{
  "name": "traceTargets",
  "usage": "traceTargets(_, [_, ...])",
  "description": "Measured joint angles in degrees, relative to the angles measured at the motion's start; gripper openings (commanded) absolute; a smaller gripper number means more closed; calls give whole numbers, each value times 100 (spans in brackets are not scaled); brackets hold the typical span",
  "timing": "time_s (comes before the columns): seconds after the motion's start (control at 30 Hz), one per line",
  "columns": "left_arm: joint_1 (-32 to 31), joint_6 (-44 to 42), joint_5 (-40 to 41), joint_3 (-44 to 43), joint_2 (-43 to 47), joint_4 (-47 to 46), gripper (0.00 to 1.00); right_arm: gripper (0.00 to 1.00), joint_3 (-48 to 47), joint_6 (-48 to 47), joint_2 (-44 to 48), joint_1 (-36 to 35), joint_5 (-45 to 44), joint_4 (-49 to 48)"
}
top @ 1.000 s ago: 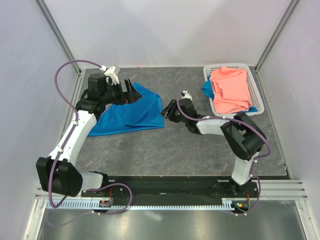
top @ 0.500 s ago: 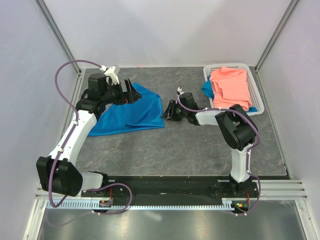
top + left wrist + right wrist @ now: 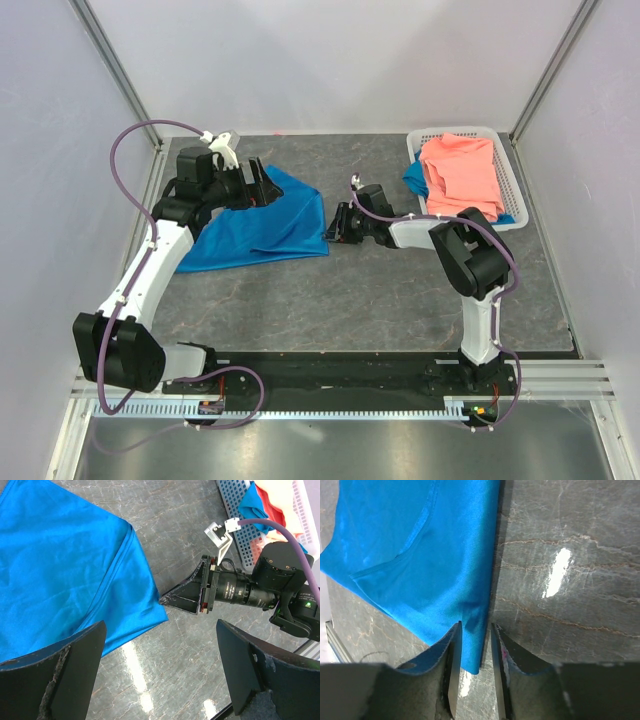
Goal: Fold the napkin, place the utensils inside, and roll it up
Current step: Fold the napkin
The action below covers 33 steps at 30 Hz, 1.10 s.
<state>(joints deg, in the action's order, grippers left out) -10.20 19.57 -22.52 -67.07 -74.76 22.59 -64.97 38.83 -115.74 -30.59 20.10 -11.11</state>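
Note:
The bright blue napkin [image 3: 260, 225] lies partly folded on the dark table, left of centre. My left gripper [image 3: 262, 183] hovers over its far edge, wide open and empty; in the left wrist view [image 3: 160, 625] the napkin [image 3: 60, 575] lies below and to the left. My right gripper [image 3: 333, 222] is low at the napkin's right corner and also shows in the left wrist view [image 3: 182, 592]. In the right wrist view its jaws [image 3: 476, 627] stand narrowly apart, astride the napkin's corner [image 3: 472, 645], with a gap still showing. The black utensil is out of view.
A white basket [image 3: 508, 180] stands at the back right, holding a salmon-pink cloth [image 3: 462, 178] with a blue scrap [image 3: 413, 178] under it. White walls and metal posts close in the table on three sides.
My right gripper has come down at the napkin's right corner and turned a little. The left arm has not moved.

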Motion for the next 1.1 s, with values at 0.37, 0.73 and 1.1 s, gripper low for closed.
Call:
traceTargets(0.37, [0, 0, 0, 0, 0, 0, 98, 33, -225, -55, -133, -33, -22, 155])
traceTargets(0.73, [0, 0, -2, 0, 0, 0, 98, 0, -321, 2, -251, -42, -83, 208])
traceTargets(1.1, [0, 0, -7, 0, 2, -2, 98, 0, -315, 269, -269, -42, -175, 203])
